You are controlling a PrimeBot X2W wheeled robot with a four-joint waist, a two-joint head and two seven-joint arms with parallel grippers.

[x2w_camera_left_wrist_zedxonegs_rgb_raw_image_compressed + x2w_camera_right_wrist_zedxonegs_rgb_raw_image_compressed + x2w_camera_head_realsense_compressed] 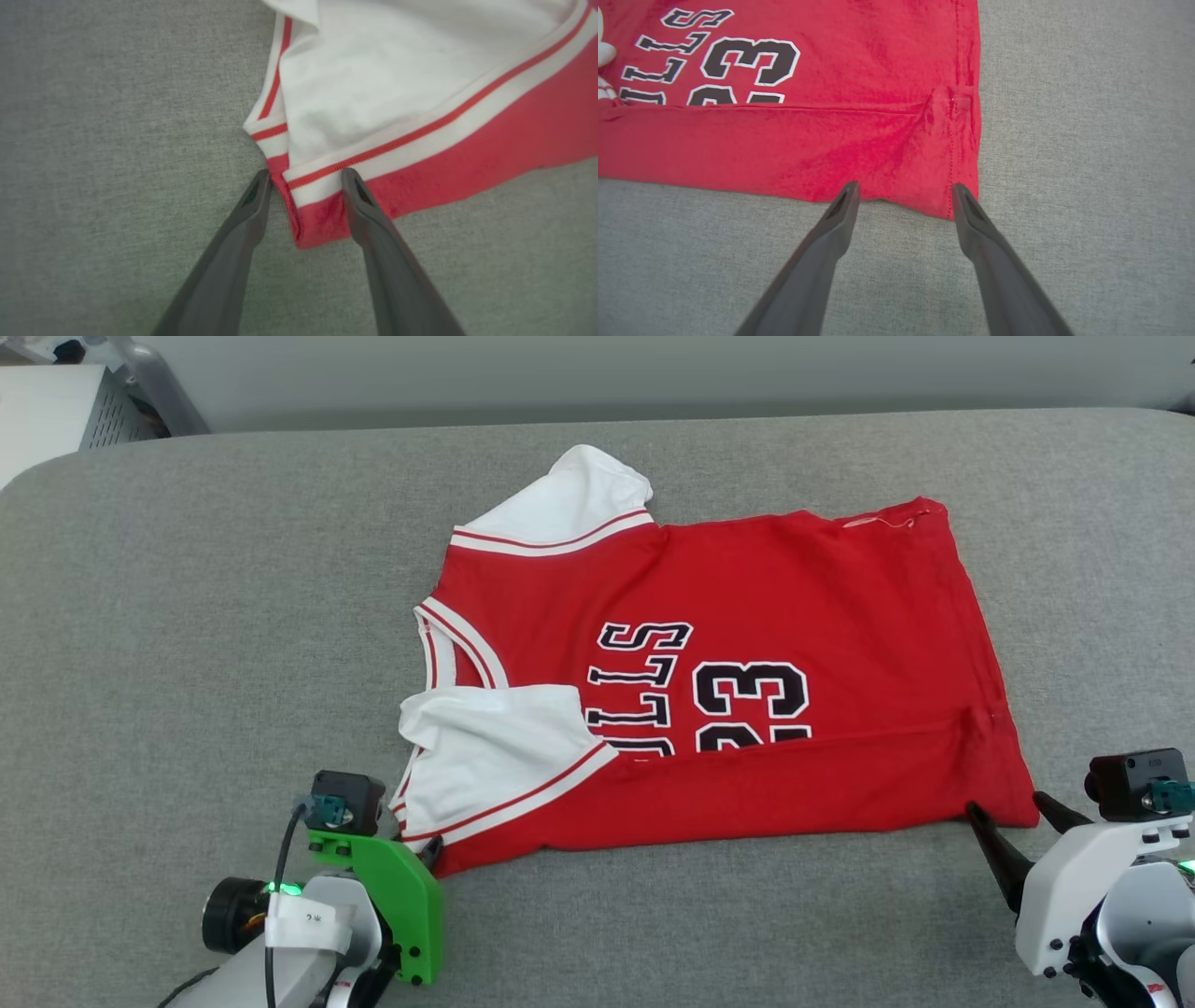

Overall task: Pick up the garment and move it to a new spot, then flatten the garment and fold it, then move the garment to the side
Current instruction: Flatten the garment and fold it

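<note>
Centrally on the grey, coarsely woven padded surface [187, 616], the soft red jersey shirt [747, 616] with white sleeves, striped trim and black "BULLS 23" print is laid sideways, its near long edge folded over the lettering; the left gripper [306, 175] is half open and closing astride the near sleeve-side corner; the right gripper [906, 189] is spread wide at the stitched hem corner. Behind, a pale wall [653, 373] and a white perforated cabinet [56, 415] are seen.

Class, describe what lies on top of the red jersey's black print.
A folded-over red fabric strip and a white short sleeve overlap the black print; its nearest characters are partly hidden underneath.
</note>
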